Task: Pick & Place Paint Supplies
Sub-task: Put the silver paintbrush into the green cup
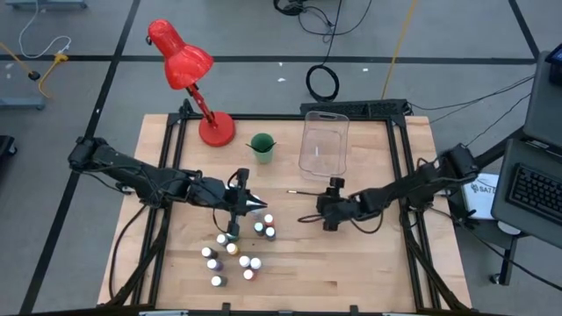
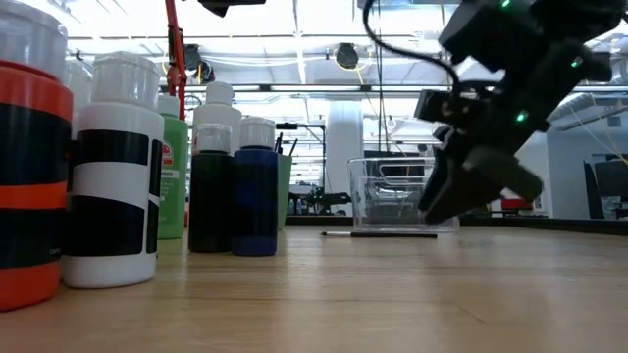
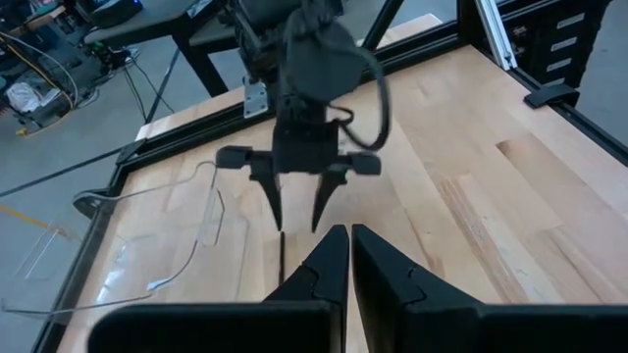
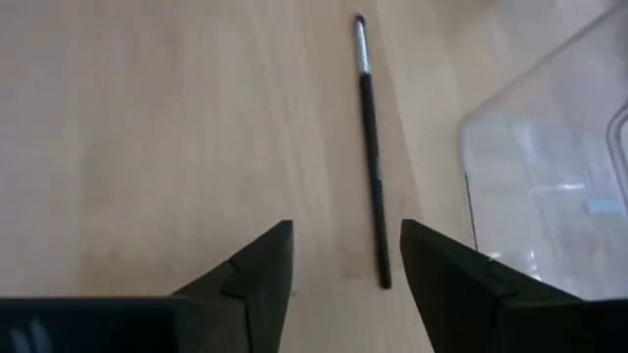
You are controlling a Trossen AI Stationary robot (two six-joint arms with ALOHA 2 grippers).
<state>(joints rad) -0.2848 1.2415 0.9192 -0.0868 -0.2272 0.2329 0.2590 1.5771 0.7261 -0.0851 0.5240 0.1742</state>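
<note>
1. Two fingers of the right gripper (image 4: 339, 260) are standing apart, released and holding nothing, with the handle end of a thin dark brush (image 4: 371, 147) lying between them on the counter (image 4: 147, 147). I judge they are placed on either side so that closing will catch the handle.
2. The brush is lying flat just beside the clear plastic bin (image 1: 323, 142), which is lying near the back of the counter, probably the place where the supplies should go.
3. The left gripper (image 1: 260, 207) is clenched with its fingers together and empty, hanging high above the group of small paint bottles (image 1: 235, 250) in the front part of the counter; it seems to be waiting.
4. The small bottles are standing upright and close together, well apart from the bin, so most of the task is not yet done.
5. A green cup (image 1: 261, 147) and a red lamp (image 1: 190, 75) are standing near the back of the counter, beside the bin.
</note>
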